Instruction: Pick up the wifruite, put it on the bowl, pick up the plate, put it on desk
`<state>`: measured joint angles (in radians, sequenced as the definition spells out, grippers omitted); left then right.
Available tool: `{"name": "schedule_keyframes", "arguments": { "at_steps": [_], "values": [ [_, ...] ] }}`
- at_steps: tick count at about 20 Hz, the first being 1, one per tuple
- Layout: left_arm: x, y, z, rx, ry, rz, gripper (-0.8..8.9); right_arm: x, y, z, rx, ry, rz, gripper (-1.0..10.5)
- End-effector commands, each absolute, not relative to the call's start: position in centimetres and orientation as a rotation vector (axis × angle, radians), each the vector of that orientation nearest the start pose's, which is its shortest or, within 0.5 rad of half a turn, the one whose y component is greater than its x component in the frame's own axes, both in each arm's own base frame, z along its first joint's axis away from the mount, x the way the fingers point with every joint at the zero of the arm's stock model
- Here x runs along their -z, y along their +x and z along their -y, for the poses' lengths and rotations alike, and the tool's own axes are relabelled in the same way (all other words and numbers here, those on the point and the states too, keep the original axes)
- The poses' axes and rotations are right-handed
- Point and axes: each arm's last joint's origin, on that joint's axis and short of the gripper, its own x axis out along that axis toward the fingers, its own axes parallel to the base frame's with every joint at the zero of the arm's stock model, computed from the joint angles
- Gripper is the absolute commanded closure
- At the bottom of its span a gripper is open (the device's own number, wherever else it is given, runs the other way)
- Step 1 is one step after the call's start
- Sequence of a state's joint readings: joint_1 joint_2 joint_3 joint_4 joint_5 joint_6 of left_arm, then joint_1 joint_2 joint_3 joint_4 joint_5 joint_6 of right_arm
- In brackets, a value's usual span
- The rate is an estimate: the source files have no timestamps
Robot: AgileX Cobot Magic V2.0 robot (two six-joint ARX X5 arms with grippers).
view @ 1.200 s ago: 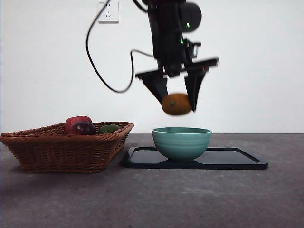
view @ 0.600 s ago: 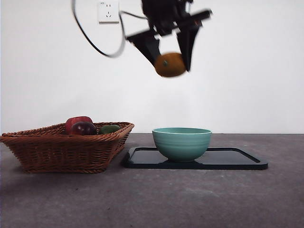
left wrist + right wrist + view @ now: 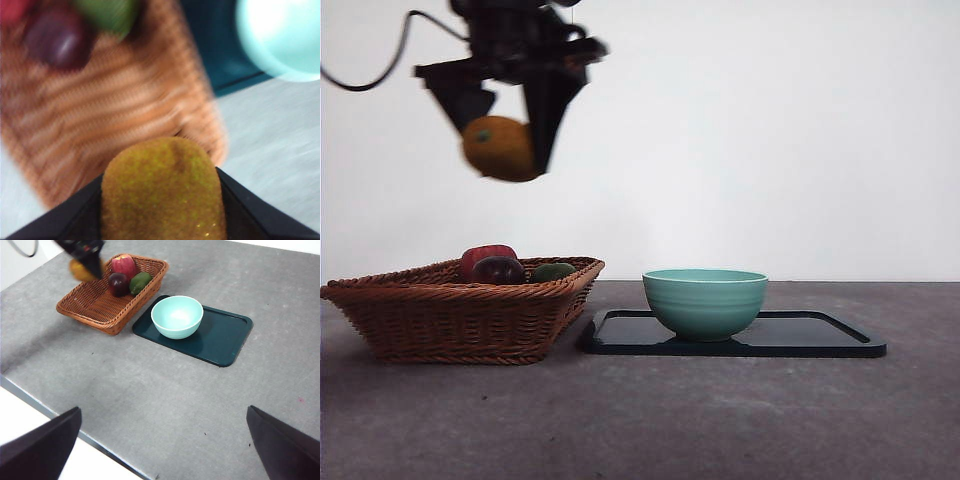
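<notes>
currently the left gripper (image 3: pixel 505 140), fingers clamped on the wifruite (image 3: pixel 500 148), hangs high over the wicker basket (image 3: pixel 460 305), well off the bowl (image 3: pixel 705 300), so a release would drop the fruit into the basket

Air above bowl (image 3: pixel 705 300) open; wicker basket (image 3: pixel 460 312) just beside tray (image 3: pixel 820 340); desk (image 3: pixel 720 420) front bare.

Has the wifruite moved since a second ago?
Yes. Held in the left gripper, the wifruite went up and leftward, from above the bowl to over the basket.
</notes>
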<state>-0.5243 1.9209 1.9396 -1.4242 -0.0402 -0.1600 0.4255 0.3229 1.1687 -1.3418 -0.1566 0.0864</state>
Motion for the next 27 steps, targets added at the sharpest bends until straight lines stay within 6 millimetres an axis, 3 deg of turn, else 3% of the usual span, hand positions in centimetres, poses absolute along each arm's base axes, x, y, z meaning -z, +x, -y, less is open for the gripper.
{"name": "schedule_keyframes", "arguments": {
  "at_steps": [1,9,15,27],
  "values": [
    [-30.7,31.9,17.8,0.257,0.246,-1.394,5.73,-36.1,-3.1,0.9,-0.539,0.016,-0.594,3.5],
    [-24.9,33.1,16.1,0.161,0.089,-1.289,5.73,-36.1,-3.1,0.9,-0.529,0.065,-0.608,3.5],
    [-22.5,33.9,15.7,0.131,0.045,-1.270,5.73,-36.1,-3.1,0.9,-0.529,0.063,-0.608,3.5],
    [-20.6,35.0,16.2,0.135,0.048,-1.268,5.73,-36.1,-3.1,0.9,-0.529,0.063,-0.607,3.5]
  ]
}}
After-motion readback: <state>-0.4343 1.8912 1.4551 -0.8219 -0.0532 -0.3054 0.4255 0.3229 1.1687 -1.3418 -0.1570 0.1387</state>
